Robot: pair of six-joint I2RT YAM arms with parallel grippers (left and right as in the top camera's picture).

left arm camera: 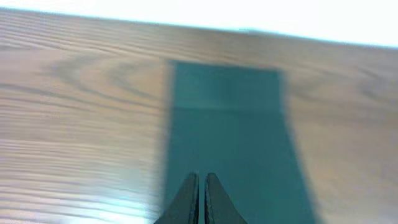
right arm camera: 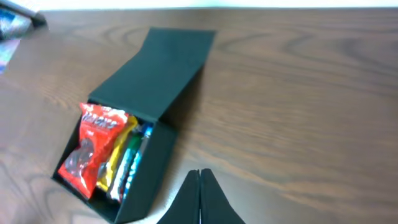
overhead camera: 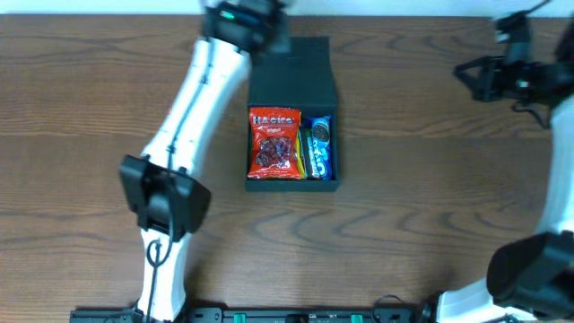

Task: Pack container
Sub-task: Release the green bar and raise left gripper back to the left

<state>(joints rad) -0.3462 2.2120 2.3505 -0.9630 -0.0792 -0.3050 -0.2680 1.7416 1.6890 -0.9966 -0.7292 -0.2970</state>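
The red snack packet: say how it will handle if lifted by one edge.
The red snack packet looks like glossy, crinkled film, so it would probably sag and may slip. A thin bag, it is likely light for its size. It lies against the yellow packet in the container, so lifting might drag that along.

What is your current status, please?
Left pincer shut over lid; right pincer shut, standing off. Container open, snack packets inside. Nothing across the opening.

1 box (overhead camera: 300,76) on 1 counter (overhead camera: 430,188). Inside it, 1 red packet (overhead camera: 273,144), 1 yellow (right arm camera: 115,155), 1 green (right arm camera: 133,150) and 1 blue (overhead camera: 322,151), 4 snacks in all. 2 arms: left arm (overhead camera: 193,99), right arm (overhead camera: 529,76).
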